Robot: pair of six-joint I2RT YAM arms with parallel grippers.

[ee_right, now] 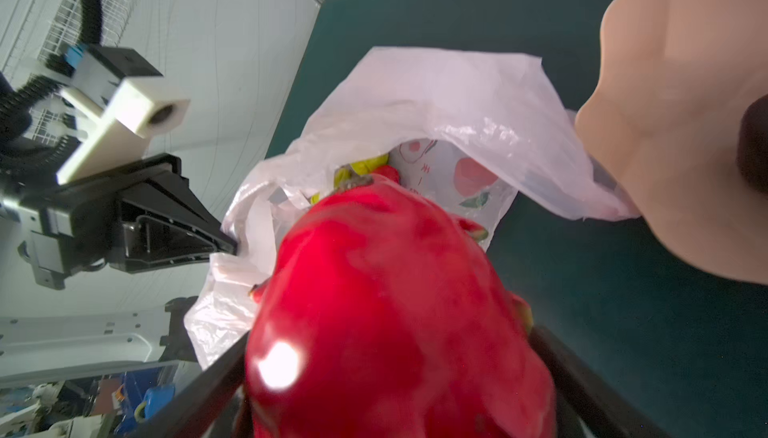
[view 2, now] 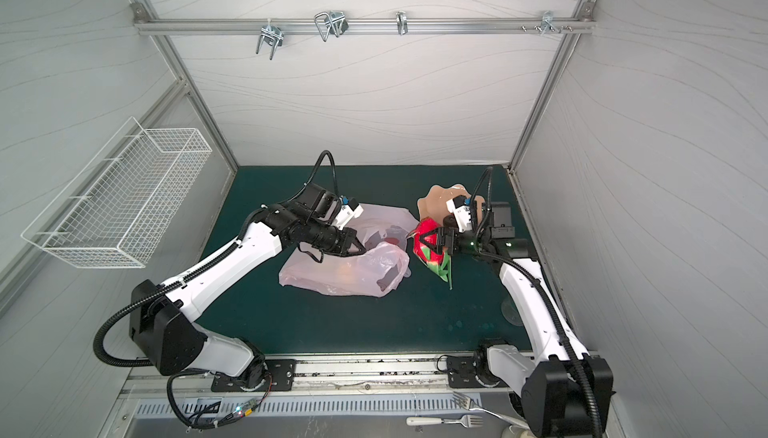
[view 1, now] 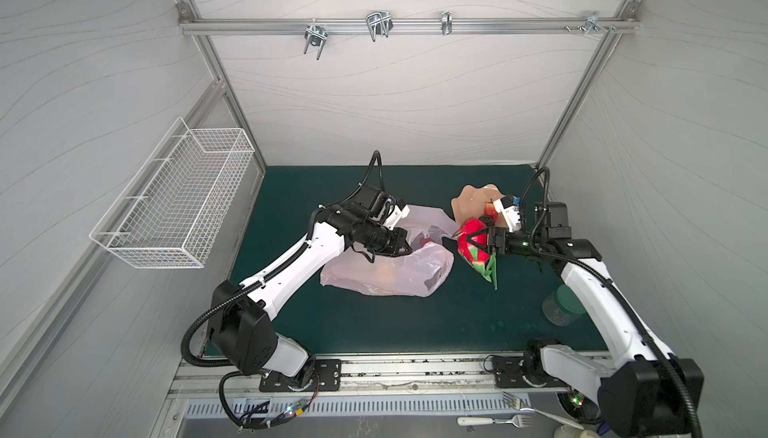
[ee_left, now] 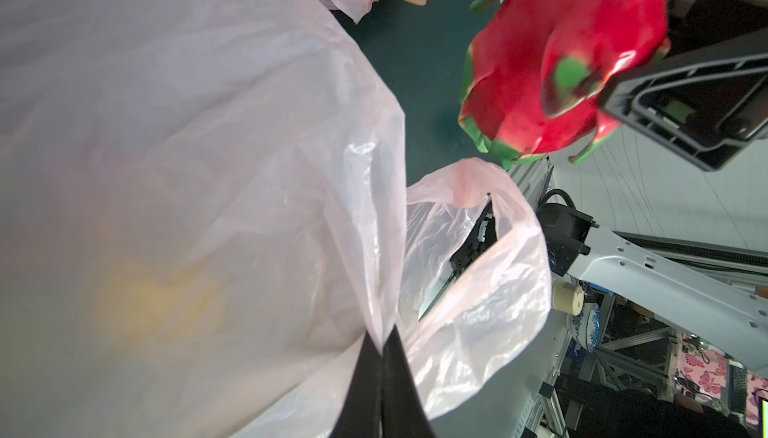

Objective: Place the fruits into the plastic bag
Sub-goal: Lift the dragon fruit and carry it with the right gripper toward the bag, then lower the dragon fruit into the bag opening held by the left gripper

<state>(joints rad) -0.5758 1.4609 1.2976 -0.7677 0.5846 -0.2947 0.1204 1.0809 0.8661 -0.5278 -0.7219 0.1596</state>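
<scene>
Top views look down from overhead; the close wrist views share the plastic bag (ee_left: 216, 132)

1. On the bag (ee_right: 436, 103), inner face, right wrist view: printed red fruit drawings (ee_right: 473, 176) with green leaves.
2. Beside these: a few red character strokes (ee_right: 420, 172), too creased and blurred to read.
3. Elsewhere: no legible text, brand, number or sign.

Pink plastic bag (view 2: 345, 276) on green mat (view 2: 374, 323), left gripper (view 2: 360, 247) pinching its rim, right gripper (view 2: 433, 242) clasping dragon fruit (view 2: 422, 233) alongside
</scene>
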